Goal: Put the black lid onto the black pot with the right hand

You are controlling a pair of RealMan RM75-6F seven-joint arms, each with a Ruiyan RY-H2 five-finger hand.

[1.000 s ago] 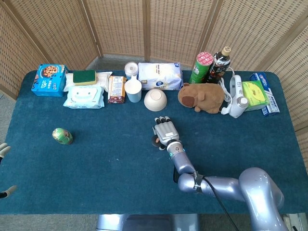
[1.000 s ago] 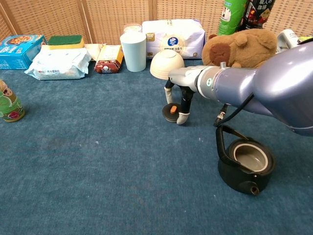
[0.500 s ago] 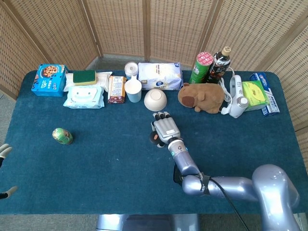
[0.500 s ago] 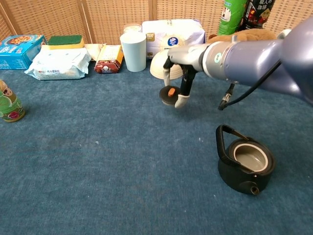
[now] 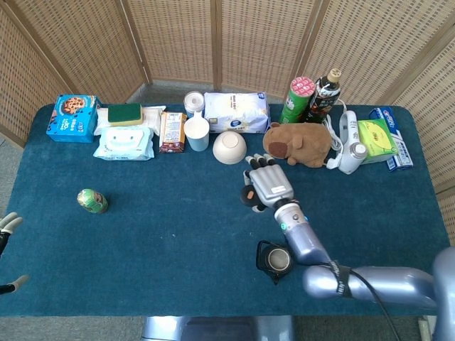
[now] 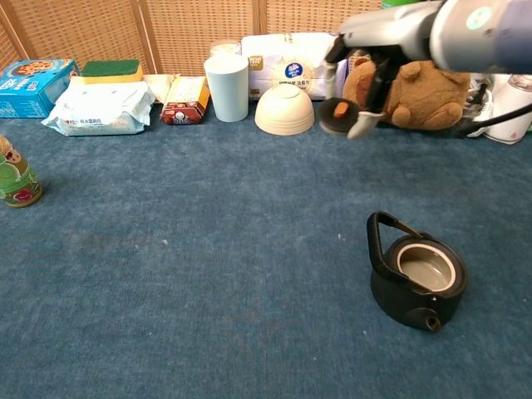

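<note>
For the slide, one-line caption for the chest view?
Right hand holds the lid in the air, up and left of the open pot on the table.

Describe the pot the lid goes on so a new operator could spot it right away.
On the blue table, look at the near side, away from the back row of groceries. The black pot sits alone there, lidless, with its handle raised. It is the only black vessel, unlike the pale upturned bowl near the plush toy.

a counter (image 5: 142,241) covered in dark teal carpet-like cloth spreads beneath and around the robot hand (image 5: 269,186). beyond the robot hand, woven wicker folding screens (image 5: 213,39) stand behind the counter. a strip of grey floor (image 5: 167,87) shows at their base.
</note>
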